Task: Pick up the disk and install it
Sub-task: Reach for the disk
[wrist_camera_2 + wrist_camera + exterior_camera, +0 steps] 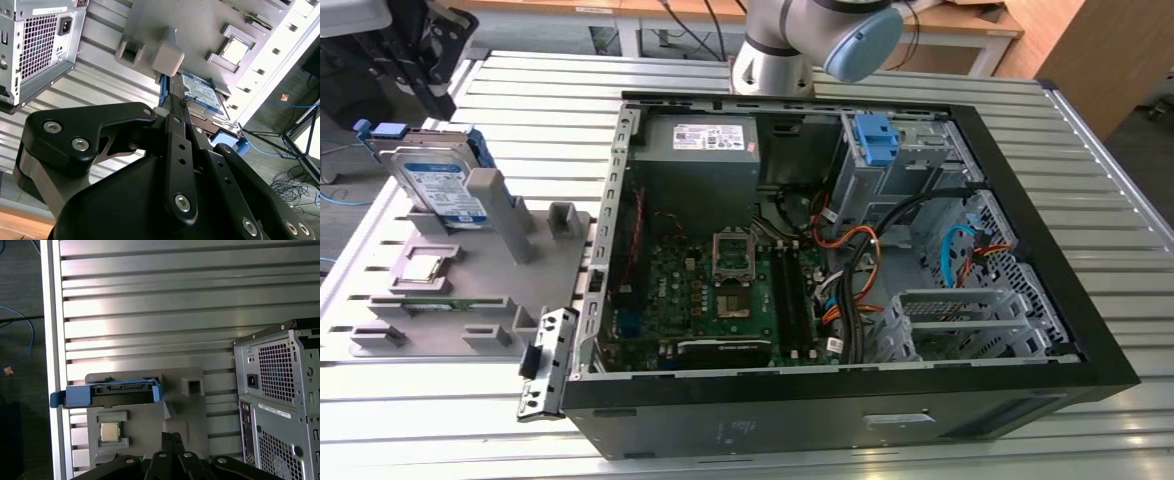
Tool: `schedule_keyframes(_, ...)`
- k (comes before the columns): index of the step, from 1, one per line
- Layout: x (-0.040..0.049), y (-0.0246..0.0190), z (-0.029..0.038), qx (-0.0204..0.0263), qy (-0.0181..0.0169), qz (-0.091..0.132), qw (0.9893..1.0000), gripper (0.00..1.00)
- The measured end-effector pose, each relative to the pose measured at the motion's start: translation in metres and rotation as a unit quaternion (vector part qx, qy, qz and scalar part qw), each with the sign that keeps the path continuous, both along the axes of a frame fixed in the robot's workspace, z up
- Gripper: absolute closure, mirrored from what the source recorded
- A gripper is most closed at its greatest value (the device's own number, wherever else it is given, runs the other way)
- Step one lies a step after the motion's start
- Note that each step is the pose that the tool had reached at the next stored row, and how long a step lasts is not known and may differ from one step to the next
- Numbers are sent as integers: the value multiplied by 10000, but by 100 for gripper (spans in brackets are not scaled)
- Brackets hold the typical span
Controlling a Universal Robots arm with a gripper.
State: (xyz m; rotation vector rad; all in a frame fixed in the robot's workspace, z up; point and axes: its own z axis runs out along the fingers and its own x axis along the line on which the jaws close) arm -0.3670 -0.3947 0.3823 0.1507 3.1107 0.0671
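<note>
- Disk, at the exterior view's left: dull silver metal body, glossy paper label, smooth blue plastic side rails. Rails also seen in the first wrist view.
- Fixture tray under it: matt grey plastic, slightly grainy.
- Table: ribbed metal slats, brushed, soft sheen under the light.
- Computer case: matt black outer shell, bare galvanised-looking metal chassis inside.
- Power supply: flat grey sheet metal with a white paper sticker.
- Bracket: blue plastic, smooth.
- Gripper: matt black, with bright metal screw heads.
- Arm: glossy pale shell with a blue cap.
- Desk, upper right: wood-look top.
</note>
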Motion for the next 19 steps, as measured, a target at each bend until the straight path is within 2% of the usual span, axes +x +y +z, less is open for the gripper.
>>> schedule_keyframes(6, -28, 7, -20, 0, 0, 0, 10000, 89)
schedule_keyframes(19, -106, 55, -63, 0, 0, 0, 10000, 89)
